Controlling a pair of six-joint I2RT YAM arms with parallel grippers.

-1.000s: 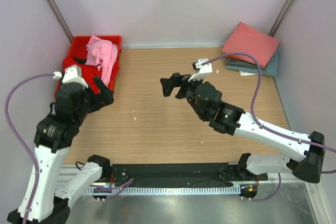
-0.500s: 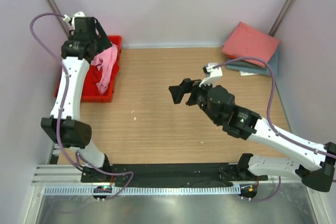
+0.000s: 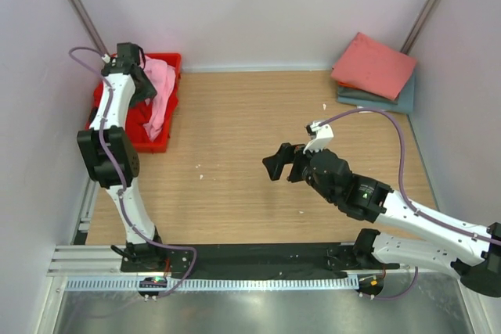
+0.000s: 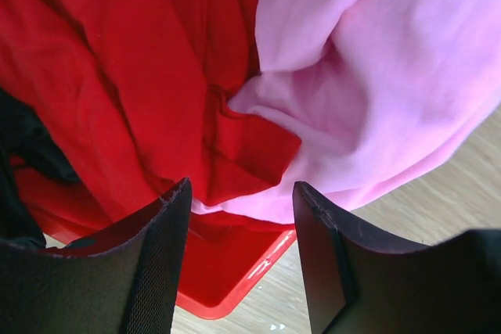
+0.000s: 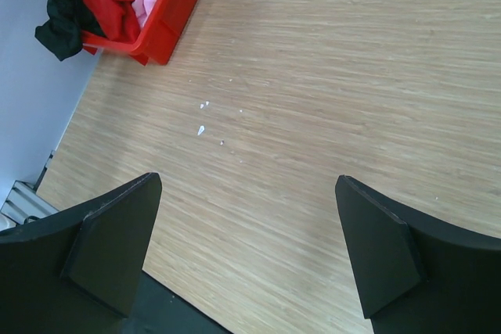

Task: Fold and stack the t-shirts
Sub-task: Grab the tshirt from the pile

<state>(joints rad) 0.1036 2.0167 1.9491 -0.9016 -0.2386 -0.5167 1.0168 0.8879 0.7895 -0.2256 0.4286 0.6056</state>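
Five shirts are in view. Three lie crumpled in one red crate [image 3: 169, 61] at the far left corner of the surface [image 3: 235, 131]: a light pink shirt [image 4: 376, 76] on top, a bright red shirt [image 4: 117, 76] under it, and a black shirt [image 5: 59, 17] spilling over the crate's outer side. The pink cloth drapes over the crate's rim on the side facing the open wood. The other two are folded and stacked in the far right corner, close to the walls, a salmon shirt [image 3: 374, 64] on a grey-blue shirt [image 3: 403, 98]. The left pincer [image 4: 243, 189] hangs just above the pink and red cloth, its fingers apart with nothing between them. The right pincer [image 5: 246, 181] hovers spread wide over the wood mid-surface, well apart from the crate and the stack. A few white specks [image 5: 202, 127] dot the wood.
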